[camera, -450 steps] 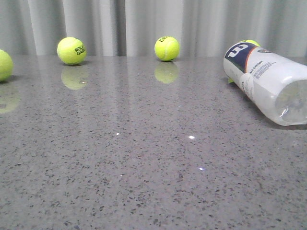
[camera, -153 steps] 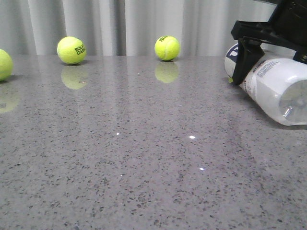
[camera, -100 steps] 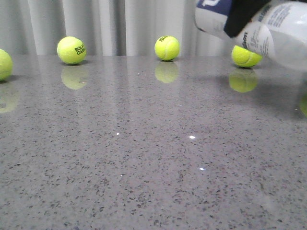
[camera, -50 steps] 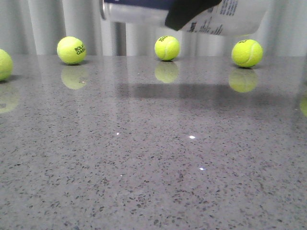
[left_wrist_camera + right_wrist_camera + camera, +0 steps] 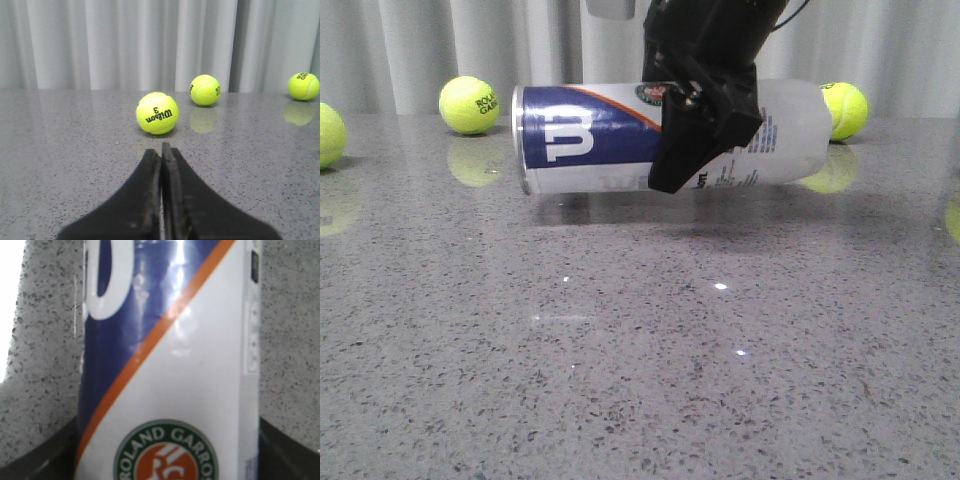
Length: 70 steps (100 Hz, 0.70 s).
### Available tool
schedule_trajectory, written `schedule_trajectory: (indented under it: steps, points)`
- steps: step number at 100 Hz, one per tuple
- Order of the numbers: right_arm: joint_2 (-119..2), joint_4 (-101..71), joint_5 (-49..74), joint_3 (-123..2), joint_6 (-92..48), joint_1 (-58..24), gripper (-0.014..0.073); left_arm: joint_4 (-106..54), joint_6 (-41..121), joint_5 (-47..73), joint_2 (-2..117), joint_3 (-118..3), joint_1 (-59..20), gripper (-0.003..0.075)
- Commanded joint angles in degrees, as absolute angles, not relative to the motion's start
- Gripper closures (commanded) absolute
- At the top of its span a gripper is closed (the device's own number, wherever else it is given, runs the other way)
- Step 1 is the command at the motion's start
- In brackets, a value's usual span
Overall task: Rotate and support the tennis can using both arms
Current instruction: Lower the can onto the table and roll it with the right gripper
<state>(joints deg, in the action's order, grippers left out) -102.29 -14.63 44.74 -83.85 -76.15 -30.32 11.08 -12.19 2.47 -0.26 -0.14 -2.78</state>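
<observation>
The right gripper (image 5: 705, 120), clamped on the tennis can (image 5: 590, 138), has swung it leftward, level (left gripper (image 5: 161, 165) together, idle).

In the front view the right gripper (image 5: 705, 110) covers the middle of the can (image 5: 590, 138), hiding part of the round emblem and part of the small print, which is too fine to read. The arm above it is cut off by the top edge. The far finger behind the can cannot be seen. A ball (image 5: 328, 135) at the left edge is cut by the frame, and another ball (image 5: 847, 108) at upper right is partly behind the can. In the right wrist view the can (image 5: 170, 360) is blurred and runs off the top and bottom. In the left wrist view the left gripper (image 5: 161, 195) is cut by the bottom edge.
</observation>
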Motion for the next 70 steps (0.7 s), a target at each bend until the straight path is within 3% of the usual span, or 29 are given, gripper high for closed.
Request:
schedule_trajectory:
  steps: [1, 45, 56, 70]
  points:
    - [-99.7, -17.5, 43.3, -85.9, -76.6, -30.2, 0.0401, 11.0, -12.4, -2.2, -2.5, 2.5, -2.5, 0.0741]
    - [-101.4, -19.2, 49.1, -85.9, -76.6, -30.1, 0.0386, 11.0, -12.4, -2.2, -2.5, 2.5, -2.5, 0.0741]
    - [-101.4, -19.6, 49.1, -85.9, -76.6, -30.1, 0.0303, 11.0, -12.4, -2.2, -2.5, 2.5, -2.5, 0.0741]
    - [-101.4, -20.1, 49.1, -85.9, -76.6, -30.1, 0.0101, 11.0, -12.4, -2.2, -2.5, 2.5, -2.5, 0.0741]
